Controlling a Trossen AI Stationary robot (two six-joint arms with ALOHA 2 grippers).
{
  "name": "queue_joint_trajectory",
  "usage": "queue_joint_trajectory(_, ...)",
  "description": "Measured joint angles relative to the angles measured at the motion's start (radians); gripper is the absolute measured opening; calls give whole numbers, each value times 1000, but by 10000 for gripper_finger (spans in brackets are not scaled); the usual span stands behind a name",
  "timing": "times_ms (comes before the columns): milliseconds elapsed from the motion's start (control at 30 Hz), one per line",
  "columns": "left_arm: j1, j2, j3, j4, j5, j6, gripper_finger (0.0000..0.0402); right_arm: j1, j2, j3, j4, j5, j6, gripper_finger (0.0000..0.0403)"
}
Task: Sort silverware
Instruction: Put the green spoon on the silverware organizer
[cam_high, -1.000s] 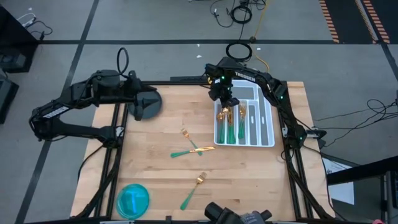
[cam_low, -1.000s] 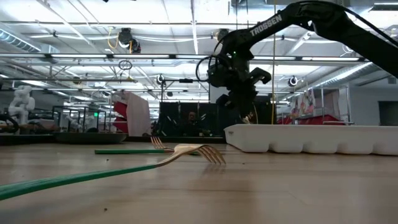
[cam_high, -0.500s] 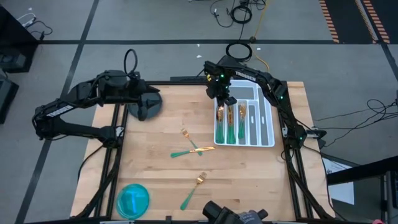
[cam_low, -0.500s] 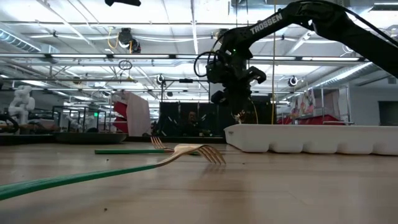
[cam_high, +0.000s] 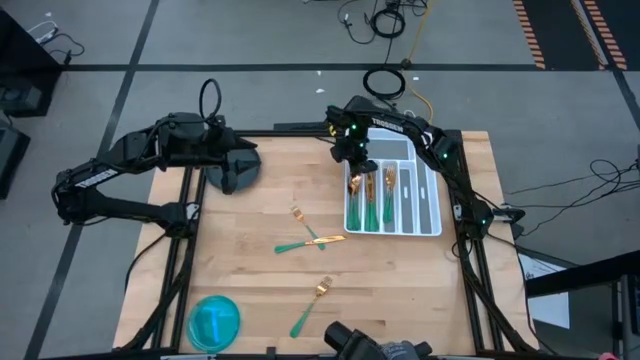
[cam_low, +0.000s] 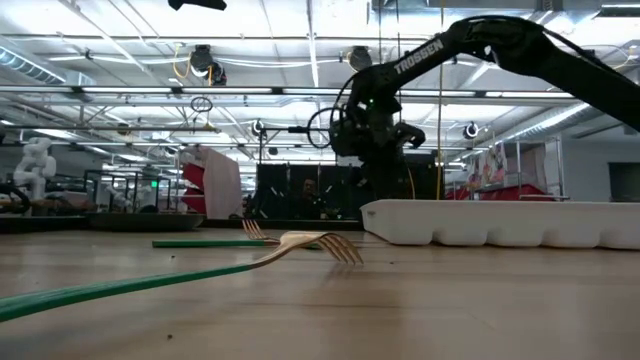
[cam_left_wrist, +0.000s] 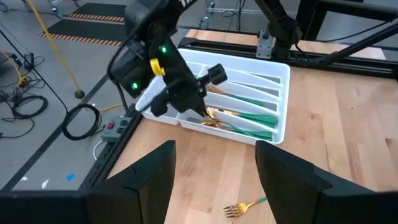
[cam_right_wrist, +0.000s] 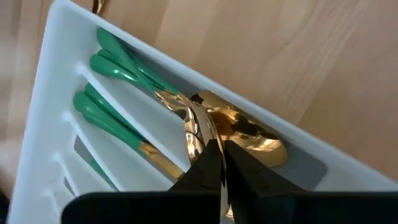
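**Right gripper over the tray, fingers pressed together**

We see the right gripper (cam_high: 358, 165) above the far left corner of the white plastic tray with long slots (cam_high: 430, 205). Its fingers are pressed together and hold a gold utensil. Gold spoons and forks with green handles (cam_high: 372, 197) lie in the tray's left slots. Two more gold forks and a gold knife with green handles (cam_high: 310, 240) lie on the wooden table (cam_high: 250, 260). The left gripper (cam_high: 228, 172) waits at the far left, fingers spread.

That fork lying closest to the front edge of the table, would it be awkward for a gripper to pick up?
Probably a bit. The fork lies flat on the wooden table, and its slim green handle leaves little to pinch. The shiny gold head may be slippery. It looks stiff and light, so a push would likely slide or spin it rather than roll it.
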Motion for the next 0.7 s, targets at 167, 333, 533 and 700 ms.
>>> queue_joint_trajectory(167, 0, 0, 0, 0, 0, 0, 226, 0, 34, -2, -7, 3, 58, 0)
queue_joint_trajectory(333, 0, 0, 0, 0, 0, -1, 226, 1, 47, -2, 26, 18, 137, 0)
queue_joint_trajectory(533, 0, 0, 0, 0, 0, 0, 226, 10, 40, -2, 60, 118, 260, 16)
queue_joint_trajectory(700, 0, 0, 0, 0, 0, 0, 226, 7, 38, 0, 99, 155, 362, 55)
